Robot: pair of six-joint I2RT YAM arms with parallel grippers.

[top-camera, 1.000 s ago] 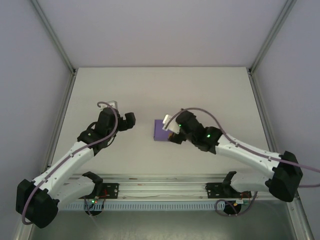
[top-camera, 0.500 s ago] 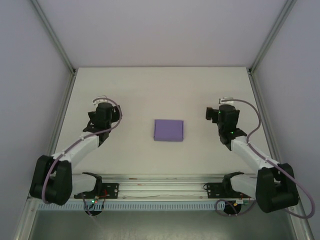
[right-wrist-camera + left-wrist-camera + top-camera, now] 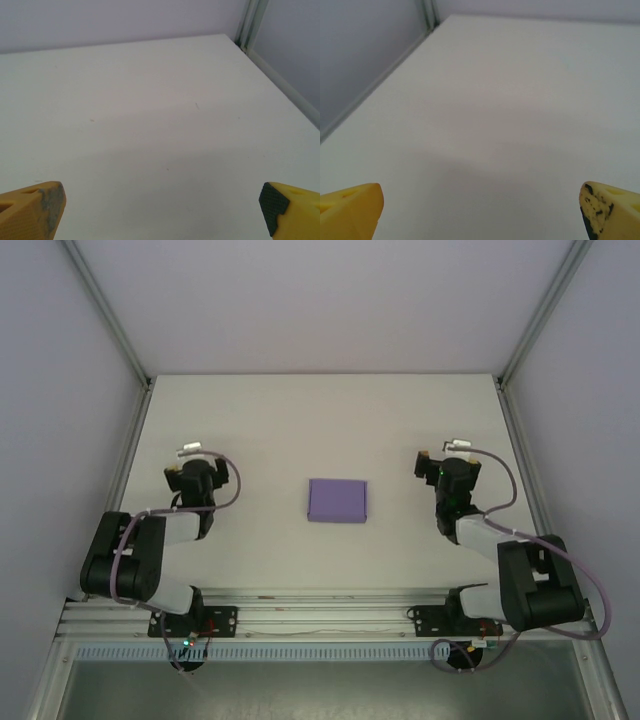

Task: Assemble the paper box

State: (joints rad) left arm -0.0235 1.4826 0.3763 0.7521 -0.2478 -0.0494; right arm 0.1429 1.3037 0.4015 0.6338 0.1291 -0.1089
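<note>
The purple paper box (image 3: 338,500) lies folded into a small flat rectangle at the middle of the white table, with nothing touching it. My left gripper (image 3: 196,472) is drawn back to the left of it, well apart. My right gripper (image 3: 446,466) is drawn back to the right of it, also well apart. In the left wrist view the left gripper (image 3: 482,212) is open, its yellow fingertips (image 3: 350,210) far apart over bare table. The right gripper (image 3: 162,210) is open too, with its yellow fingertips (image 3: 287,207) spread wide and nothing between them.
The white table (image 3: 320,420) is closed in by grey walls with metal corner posts (image 3: 110,325) at the back left and right. An aluminium rail (image 3: 320,615) carrying both arm bases runs along the near edge.
Both arms have folded back from the box toward their bases. The right gripper, which was at the box's right edge a second ago, has let go and withdrawn to the right.
</note>
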